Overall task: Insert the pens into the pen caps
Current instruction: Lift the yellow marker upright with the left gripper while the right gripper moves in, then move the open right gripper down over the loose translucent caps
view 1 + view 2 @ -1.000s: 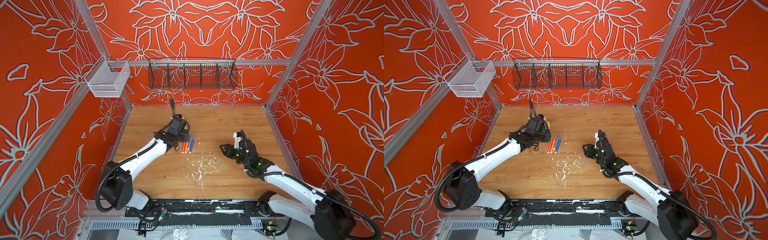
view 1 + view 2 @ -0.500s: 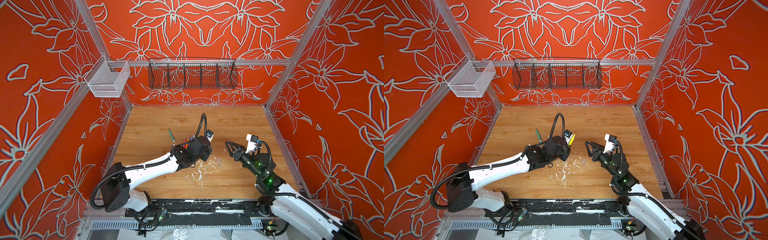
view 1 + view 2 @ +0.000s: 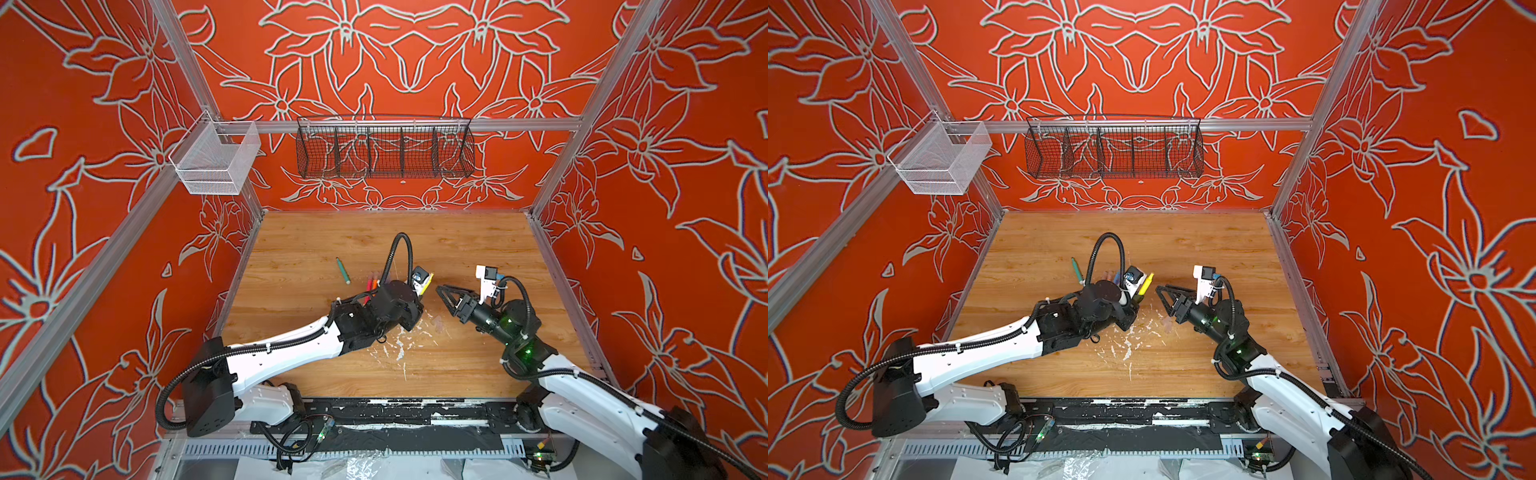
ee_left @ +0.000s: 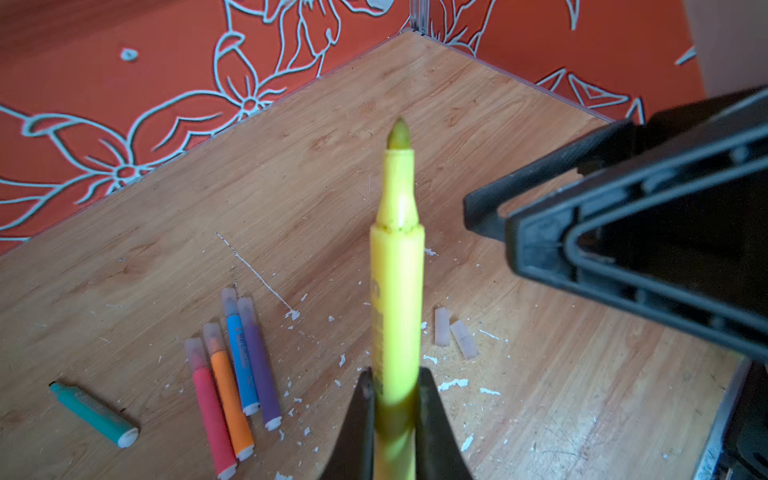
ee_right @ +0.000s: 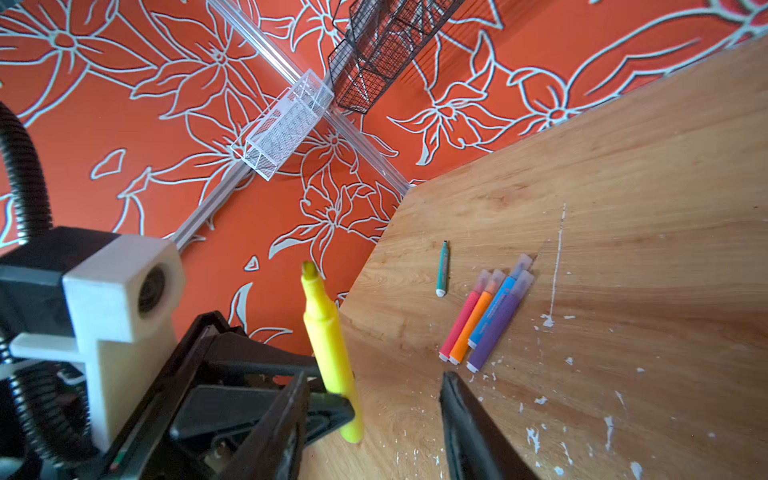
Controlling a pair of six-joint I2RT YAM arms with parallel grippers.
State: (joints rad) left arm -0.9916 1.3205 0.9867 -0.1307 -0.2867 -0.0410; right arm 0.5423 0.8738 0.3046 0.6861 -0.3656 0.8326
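While left fingers clamp yellow pen — right fingers part-open, empty — fetch loose cap, align mouth squarely on tip.

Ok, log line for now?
left gripper: shut on uncapped yellow pen | right gripper: open, empty | table: four capped pens, green pen, two loose caps

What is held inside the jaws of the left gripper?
The left gripper is shut on the yellow pen. The pen has no cap, and its tip points away from the gripper. In the left wrist view the fingers cover the sides of the lower barrel.
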